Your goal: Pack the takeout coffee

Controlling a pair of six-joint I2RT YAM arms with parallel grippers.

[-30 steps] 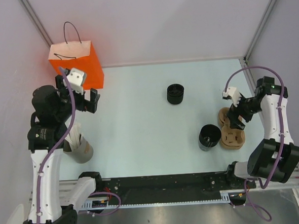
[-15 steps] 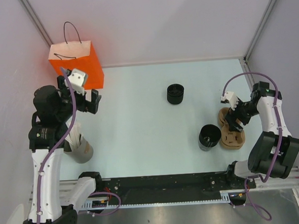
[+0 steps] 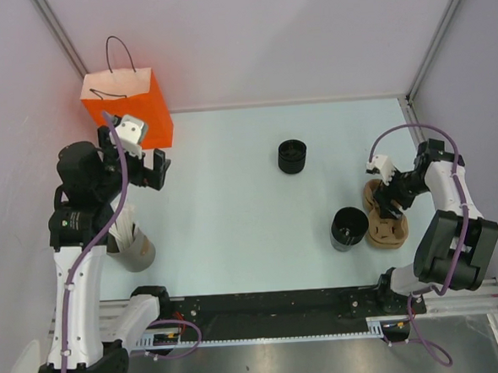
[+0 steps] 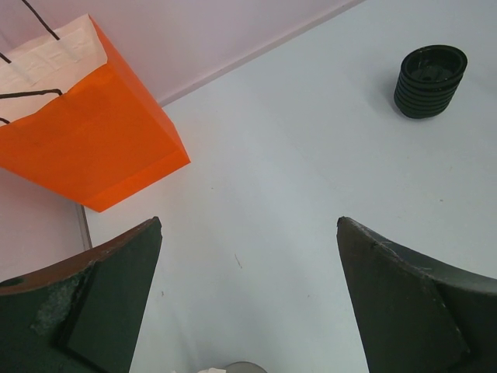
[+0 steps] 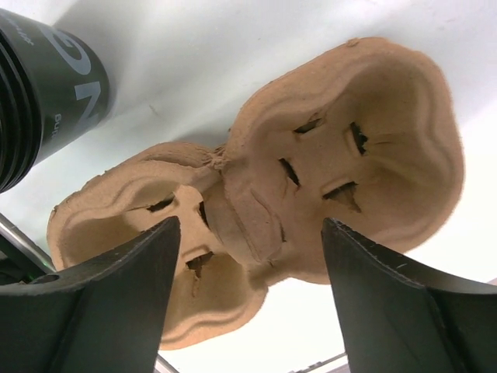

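A small stack of ribbed black cup lids stands alone at the table's middle back; it also shows in the left wrist view. My left gripper [image 3: 151, 171] hangs open beside the orange paper bag [image 3: 126, 105], far left of the lids, with only bare table between its fingers [image 4: 248, 225]. My right gripper [image 3: 388, 203] is open just above a brown cardboard cup carrier [image 3: 385, 220]. Its fingers straddle the carrier's [image 5: 311, 179] middle ridge without holding it [image 5: 250, 225].
A wider black cup [image 3: 349, 228] with an open plain rim stands just left of the carrier, close to the right fingers [image 5: 39, 85]. A grey cup of white straws [image 3: 134, 247] stands by the left arm. The orange bag [image 4: 85, 140] stands upright at the back-left wall.
The right wrist has drawn in and sunk toward the cardboard carrier, its jaws slightly narrower. The left arm has barely shifted.
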